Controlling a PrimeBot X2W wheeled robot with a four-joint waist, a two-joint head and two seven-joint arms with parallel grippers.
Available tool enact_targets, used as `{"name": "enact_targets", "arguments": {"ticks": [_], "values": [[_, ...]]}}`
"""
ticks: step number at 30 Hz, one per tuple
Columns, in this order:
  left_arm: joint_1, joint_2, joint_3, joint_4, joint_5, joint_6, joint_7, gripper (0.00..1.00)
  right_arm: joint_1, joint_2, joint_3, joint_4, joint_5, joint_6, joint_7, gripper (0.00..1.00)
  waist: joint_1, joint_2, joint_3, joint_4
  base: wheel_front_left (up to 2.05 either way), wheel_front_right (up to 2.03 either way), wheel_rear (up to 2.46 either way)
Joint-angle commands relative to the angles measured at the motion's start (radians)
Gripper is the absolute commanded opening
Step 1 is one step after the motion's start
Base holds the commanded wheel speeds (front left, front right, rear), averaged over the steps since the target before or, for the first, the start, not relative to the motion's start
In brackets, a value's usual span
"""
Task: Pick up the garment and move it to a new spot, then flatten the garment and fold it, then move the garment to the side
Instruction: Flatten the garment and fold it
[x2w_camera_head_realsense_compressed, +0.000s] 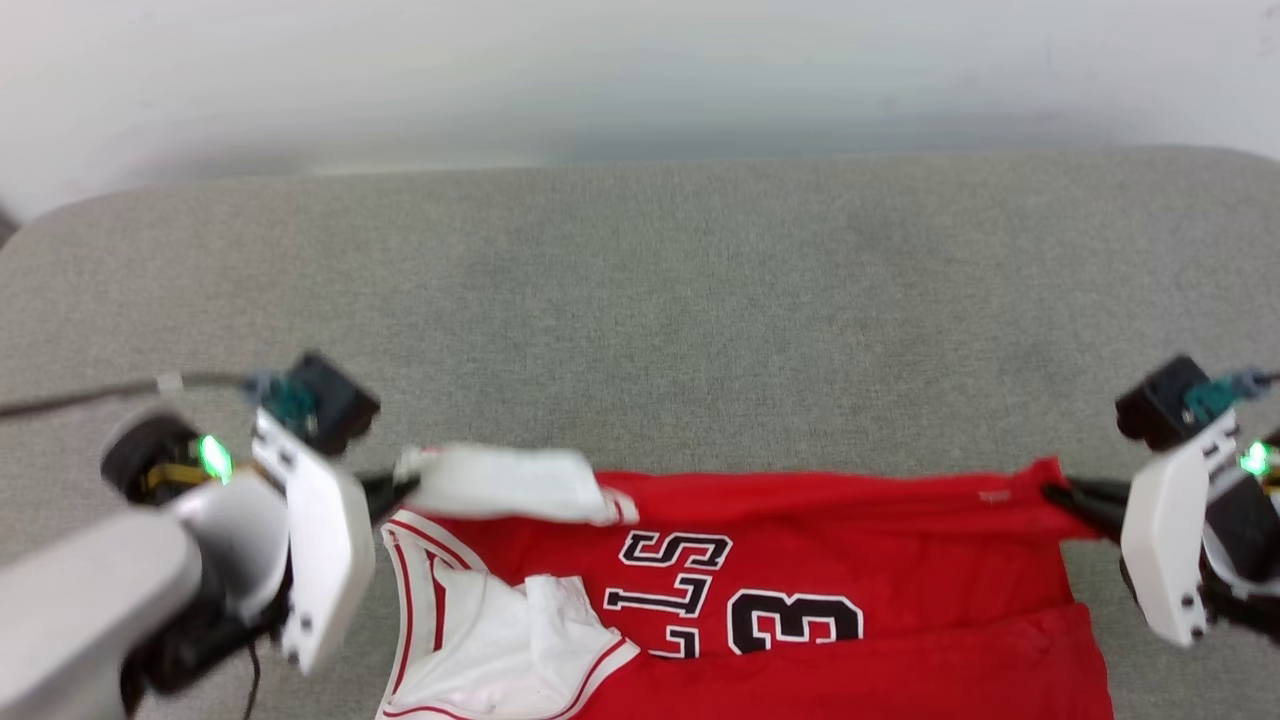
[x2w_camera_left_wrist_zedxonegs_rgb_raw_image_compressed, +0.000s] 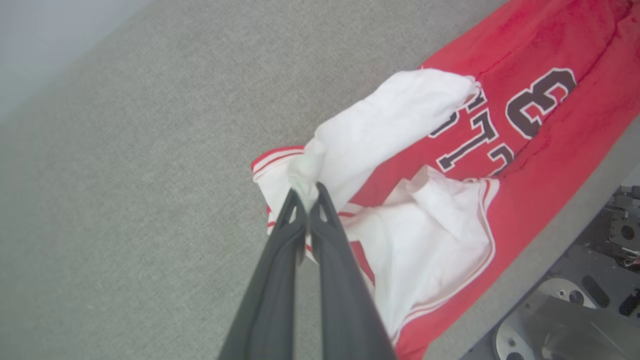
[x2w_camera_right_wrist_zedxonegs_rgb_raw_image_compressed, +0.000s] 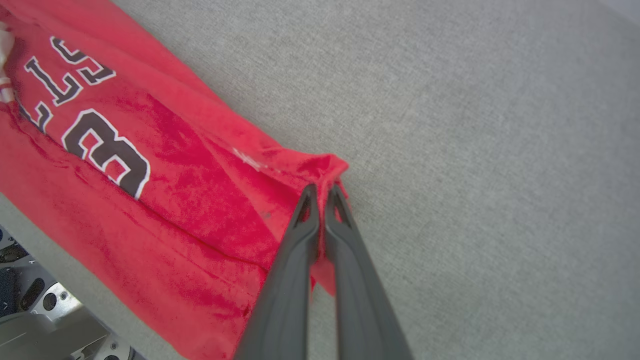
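The garment (x2w_camera_head_realsense_compressed: 800, 560) is a red jersey with white sleeves. In the head view it lies at the 6 o'clock side of the grey fabric surface (x2w_camera_head_realsense_compressed: 640, 300), close to the near edge, and it is stretched sideways between the two grippers. The black letters and the number (x2w_camera_head_realsense_compressed: 795, 620) with white outline face up, and from the head they read sideways. A fold crosses the red cloth below the number.

At the 9 o'clock end of the garment, one white sleeve (x2w_camera_head_realsense_compressed: 500, 480) is pulled up and out. The left gripper (x2w_camera_head_realsense_compressed: 395, 490) is clenched on the shoulder end of this sleeve; in the left wrist view its two dark fingers (x2w_camera_left_wrist_zedxonegs_rgb_raw_image_compressed: 280, 250) meet with a bunch of white cloth between them. The second white sleeve (x2w_camera_head_realsense_compressed: 500, 640) lies crumpled on the red front, at about 7 o'clock from the letters, with its red-striped trim visible.

At the 3 o'clock end, the right gripper (x2w_camera_head_realsense_compressed: 1055, 492) pinches a red corner of the garment. In the right wrist view its fingers (x2w_camera_right_wrist_zedxonegs_rgb_raw_image_compressed: 350, 260) are pressed together on the gathered red cloth, and this corner is drawn to a point.

Beyond the surface, at 12 o'clock, there is a pale wall (x2w_camera_head_realsense_compressed: 640, 70). In the left wrist view, grey metal parts of the robot base (x2w_camera_left_wrist_zedxonegs_rgb_raw_image_compressed: 575, 325) appear past the near edge of the surface.
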Motion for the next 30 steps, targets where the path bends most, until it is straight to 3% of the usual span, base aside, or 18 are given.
{"name": "enact_targets", "arguments": {"ticks": [1,6,10,19,20,21,22,25,28,29,30], "values": [[0.034,0.01,-0.01,-0.021,-0.005,0.017,-0.009,0.0,0.032,-0.01,-0.002,-0.004,0.003,0.0,-0.014,0.0,0.0001,0.0,-0.02,0.002,0.0,0.0,0.0],[0.169,0.048,-0.038,-0.094,-0.042,0.083,-0.032,0.0,0.145,-0.023,-0.014,-0.027,0.008,0.0,-0.045,0.0,0.0001,0.0,-0.044,0.005,0.0,0.0,0.0],[0.268,0.039,-0.056,-0.093,-0.04,0.107,-0.051,0.0,0.227,-0.001,-0.034,-0.017,0.012,0.0,-0.05,0.0,0.0001,0.0,-0.039,0.003,0.0,0.0,0.0],[0.364,-0.034,-0.067,-0.026,-0.043,0.105,-0.05,0.0,0.297,0.089,-0.058,0.084,-0.023,-0.001,-0.045,0.0,0.0001,0.0,-0.013,0.004,0.0,0.0,0.0],[0.363,-0.034,-0.06,-0.022,-0.042,0.113,-0.06,0.23,0.297,0.097,-0.07,0.083,-0.023,-0.001,-0.054,0.25,0.0001,0.0,-0.015,0.004,0.0,0.0,0.0],[0.358,-0.034,-0.052,-0.023,-0.032,0.119,-0.078,1.0,0.297,0.099,-0.078,0.073,-0.027,-0.001,-0.063,0.65,0.0001,0.0,-0.019,0.003,0.0,0.0,0.0],[0.355,-0.032,-0.047,-0.027,-0.027,0.124,-0.093,1.0,0.296,0.095,-0.088,0.065,-0.036,-0.001,-0.07,1.0,0.0001,0.0,-0.025,0.003,0.0,0.0,0.0],[0.353,-0.031,-0.016,-0.043,-0.016,0.142,-0.16,1.0,0.307,0.073,-0.125,0.03,-0.056,-0.001,-0.099,1.0,0.0001,0.0,-0.043,0.007,0.0,0.0,0.0],[0.352,-0.037,0.019,-0.046,0.012,0.189,-0.244,1.0,0.324,0.05,-0.178,-0.03,-0.069,-0.001,-0.118,1.0,0.0001,0.0,-0.058,0.007,0.0,0.0,0.0],[0.368,-0.053,0.058,-0.047,0.027,0.244,-0.338,1.0,0.346,0.033,-0.256,-0.087,-0.066,-0.001,-0.135,1.0,0.0001,0.0,-0.067,0.004,0.0,0.0,0.0],[0.376,-0.06,0.072,-0.044,0.031,0.268,-0.374,1.0,0.354,0.032,-0.288,-0.099,-0.067,-0.001,-0.143,1.0,0.0001,0.0,-0.068,0.003,0.0,0.0,0.0]]}}
